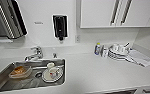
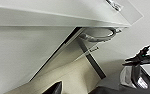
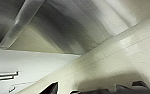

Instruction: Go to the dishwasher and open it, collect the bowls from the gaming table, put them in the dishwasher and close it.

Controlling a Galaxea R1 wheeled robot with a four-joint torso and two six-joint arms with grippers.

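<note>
We faced a white tabletop (image 1: 96,72); sink (image 1: 1,75) held dirty crockery (image 1: 51,74). Dishwasher's steel front (image 3: 73,27) loomed close beyond our right jaws. Jaws' state: cannot tell.

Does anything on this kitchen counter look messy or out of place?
Nothing is spilled or broken. Unwashed dishes sit in the sink: a plate with a cup and a container with orange contents. A cloth lies rumpled beside stacked crockery.

No legible text or labels anywhere.
</note>
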